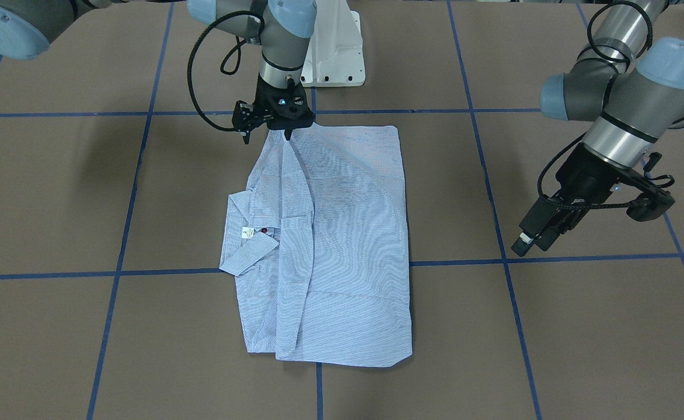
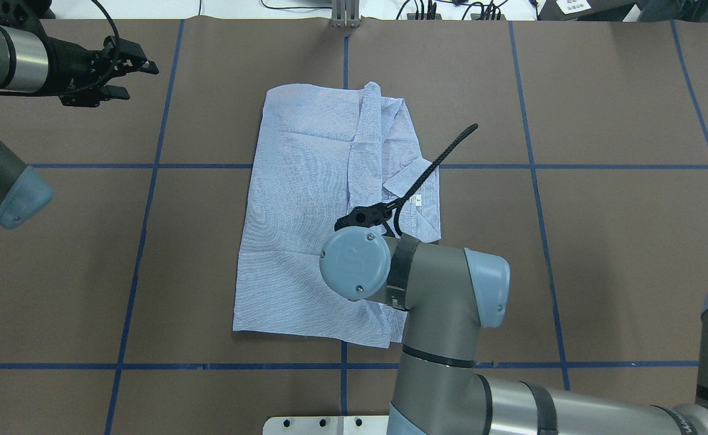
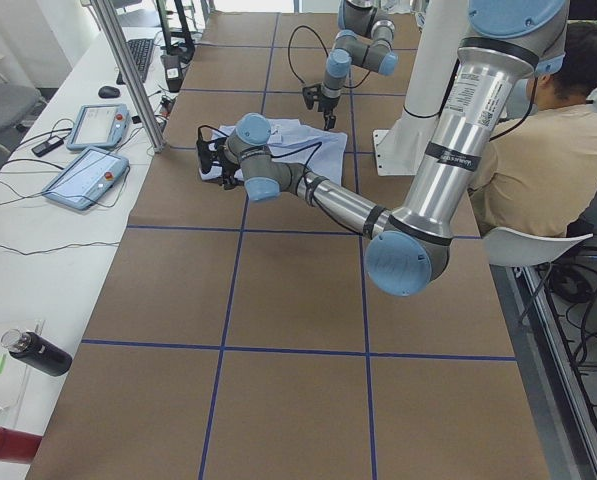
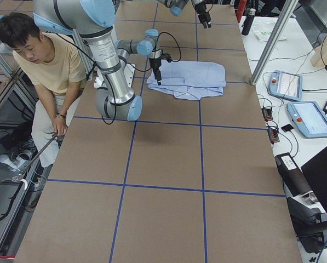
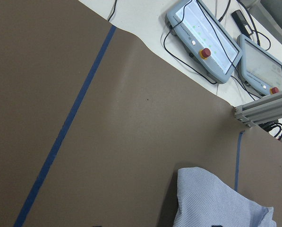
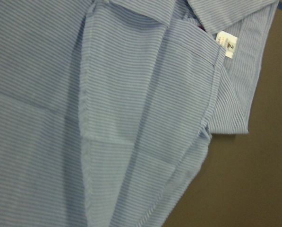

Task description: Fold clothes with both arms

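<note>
The light blue pinstriped shirt lies folded into a tall rectangle on the brown table, collar and white neck label toward my right side. It also shows in the overhead view and fills the right wrist view. My right gripper points down at the shirt's corner nearest the robot base and is open above the cloth. In the overhead view the right wrist hides it. My left gripper is open and empty, off to the side of the shirt.
The white pedestal base stands just behind the shirt. Two teach pendants and an aluminium post sit at the table's far edge. A seated operator is beside the robot. Blue tape lines cross the table.
</note>
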Motion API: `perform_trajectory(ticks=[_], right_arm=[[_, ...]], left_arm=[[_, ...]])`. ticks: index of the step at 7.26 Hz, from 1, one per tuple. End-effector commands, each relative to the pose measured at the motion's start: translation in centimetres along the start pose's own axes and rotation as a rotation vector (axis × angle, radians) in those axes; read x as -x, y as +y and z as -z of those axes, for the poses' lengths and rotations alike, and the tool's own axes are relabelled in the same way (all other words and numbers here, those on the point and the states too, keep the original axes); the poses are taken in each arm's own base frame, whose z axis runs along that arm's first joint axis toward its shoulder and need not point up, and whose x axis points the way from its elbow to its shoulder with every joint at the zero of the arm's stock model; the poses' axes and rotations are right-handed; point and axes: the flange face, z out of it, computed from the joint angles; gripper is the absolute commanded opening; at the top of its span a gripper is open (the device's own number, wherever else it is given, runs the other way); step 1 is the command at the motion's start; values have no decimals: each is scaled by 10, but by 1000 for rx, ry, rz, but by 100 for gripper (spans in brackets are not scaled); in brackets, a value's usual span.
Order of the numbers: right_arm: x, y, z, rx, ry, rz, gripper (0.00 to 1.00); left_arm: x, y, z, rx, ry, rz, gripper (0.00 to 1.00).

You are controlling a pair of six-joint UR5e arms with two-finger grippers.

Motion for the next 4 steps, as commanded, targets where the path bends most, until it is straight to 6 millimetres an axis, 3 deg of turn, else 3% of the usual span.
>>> perform_trajectory(ticks=[1,2,4], right_arm=[[22,-43,-30,-33,-19,-16,100],[28,-58,-35,-29,0,-10,100],[1,-83,-34,-29,6,14,100]], left_arm=[[13,2,7,-1,-12,6,82],[12,3,9,-1,-9,4,82],[13,2,9,-3,-10,6,82]])
